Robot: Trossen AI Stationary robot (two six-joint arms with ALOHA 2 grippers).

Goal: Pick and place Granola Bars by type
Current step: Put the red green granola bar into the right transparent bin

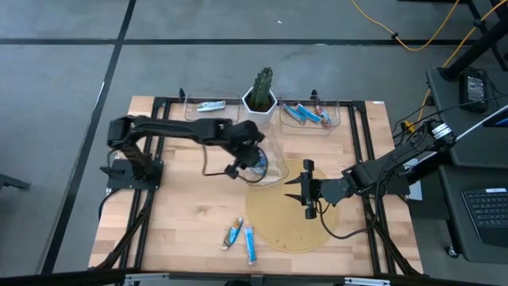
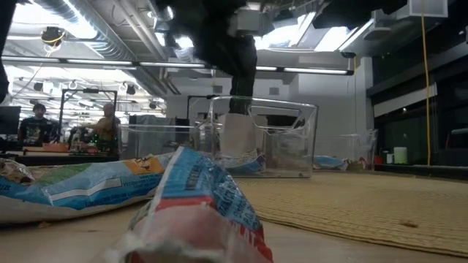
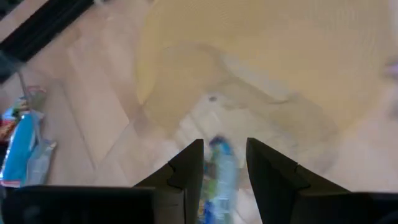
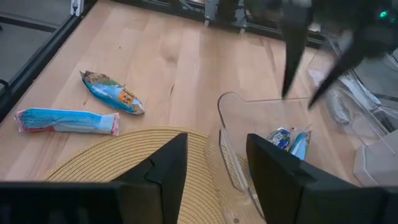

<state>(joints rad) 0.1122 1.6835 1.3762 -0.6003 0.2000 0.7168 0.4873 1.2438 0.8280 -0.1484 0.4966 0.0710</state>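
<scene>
My left gripper (image 1: 255, 161) hangs open above a clear bin (image 1: 270, 168) near the table's middle. In the left wrist view a blue granola bar (image 3: 221, 177) shows below, in the gap between the fingers. The right wrist view shows two blue bars (image 4: 289, 140) lying on the bin's floor, with the left gripper (image 4: 297, 99) clear above them. My right gripper (image 1: 292, 191) hovers open over the round woven mat (image 1: 294, 226), beside that bin. Two more bars lie flat on the wood near the front edge: one blue (image 1: 250, 243), one blue with orange marks (image 1: 234, 233).
Along the far edge stand two clear bins, the left one (image 1: 208, 105) holding one bar and the right one (image 1: 311, 115) holding several blue bars. A potted plant (image 1: 260, 91) stands between them. Bare wood lies to the left of the loose bars.
</scene>
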